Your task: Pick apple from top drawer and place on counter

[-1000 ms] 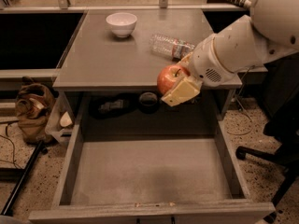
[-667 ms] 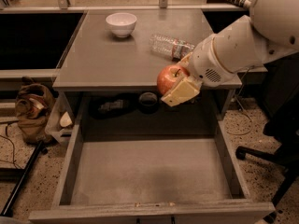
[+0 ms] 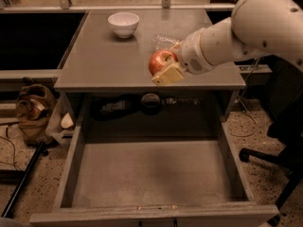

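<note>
My gripper (image 3: 164, 66) is shut on the red apple (image 3: 160, 61) and holds it just over the front part of the grey counter (image 3: 104, 63), right of its middle. One pale finger (image 3: 168, 74) shows below the apple; the other is hidden behind it. The white arm reaches in from the upper right. The top drawer (image 3: 151, 174) is pulled wide open below the counter, and its flat grey bottom holds nothing.
A white bowl (image 3: 123, 23) stands at the back of the counter. A clear plastic bottle (image 3: 163, 41) lies behind the apple. A brown bag (image 3: 33, 110) sits on the floor at left. A chair base (image 3: 265, 157) is at right.
The gripper has carried the apple back, from in front of the counter's edge to above the counter top.
</note>
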You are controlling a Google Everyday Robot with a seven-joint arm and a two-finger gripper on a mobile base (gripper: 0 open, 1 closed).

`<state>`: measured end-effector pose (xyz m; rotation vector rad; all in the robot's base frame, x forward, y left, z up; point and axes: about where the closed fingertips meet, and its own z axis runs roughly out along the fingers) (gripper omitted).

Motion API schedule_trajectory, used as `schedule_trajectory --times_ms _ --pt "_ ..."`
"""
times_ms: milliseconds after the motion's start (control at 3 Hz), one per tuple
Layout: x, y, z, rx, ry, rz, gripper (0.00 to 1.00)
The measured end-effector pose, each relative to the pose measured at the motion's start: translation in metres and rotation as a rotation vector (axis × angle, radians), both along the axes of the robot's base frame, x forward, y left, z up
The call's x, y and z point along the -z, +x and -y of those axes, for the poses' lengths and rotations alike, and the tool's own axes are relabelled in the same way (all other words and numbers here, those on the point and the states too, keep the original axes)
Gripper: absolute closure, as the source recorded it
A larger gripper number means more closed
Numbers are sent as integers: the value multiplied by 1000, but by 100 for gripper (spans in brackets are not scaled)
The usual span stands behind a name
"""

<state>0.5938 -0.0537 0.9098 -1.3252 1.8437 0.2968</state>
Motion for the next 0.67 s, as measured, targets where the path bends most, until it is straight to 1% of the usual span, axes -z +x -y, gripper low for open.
schedule_trajectory --times_ms 333,667 --pt "18 46 -5 32 47 -7 100" --pt "37 73 -9 42 51 -42 100"
